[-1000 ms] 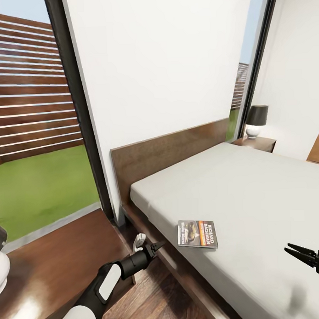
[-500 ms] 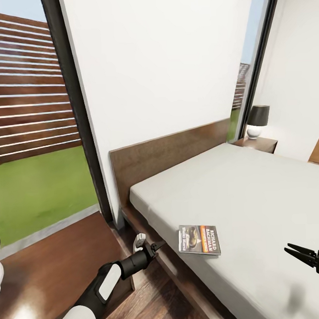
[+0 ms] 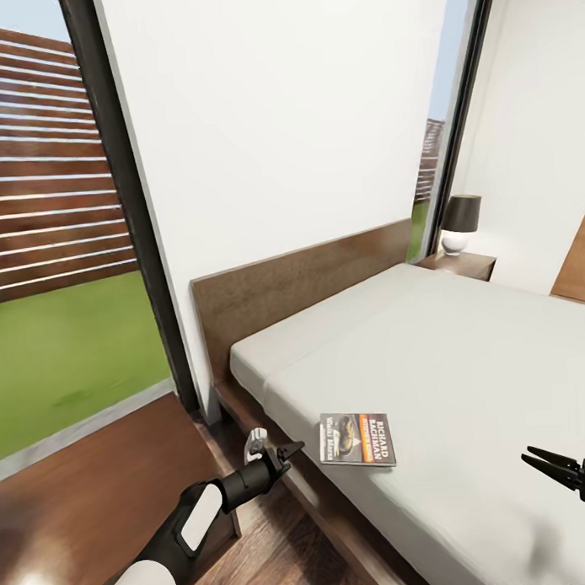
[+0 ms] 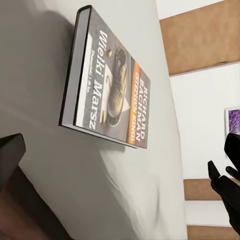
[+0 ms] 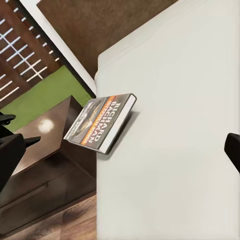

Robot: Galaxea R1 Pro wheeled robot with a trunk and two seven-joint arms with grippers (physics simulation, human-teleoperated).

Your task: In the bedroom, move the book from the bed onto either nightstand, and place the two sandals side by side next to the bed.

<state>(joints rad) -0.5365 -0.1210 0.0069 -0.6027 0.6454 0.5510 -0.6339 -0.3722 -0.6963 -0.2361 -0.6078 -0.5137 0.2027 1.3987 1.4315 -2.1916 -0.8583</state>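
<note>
Head view: the book lies flat near the mattress edge of the bed; the left gripper, fingers apart, hovers just beside it; the right gripper seems open too; approach low, pinching the overhanging edge.

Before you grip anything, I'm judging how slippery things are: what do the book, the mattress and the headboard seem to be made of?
The book looks like a paperback with a smooth printed cover, possibly slightly glossy. The mattress reads as plain light grey fabric, matte, with no shine; the render shows no weave. The headboard appears to be dark brown wood with faint grain and a dull finish.
</note>
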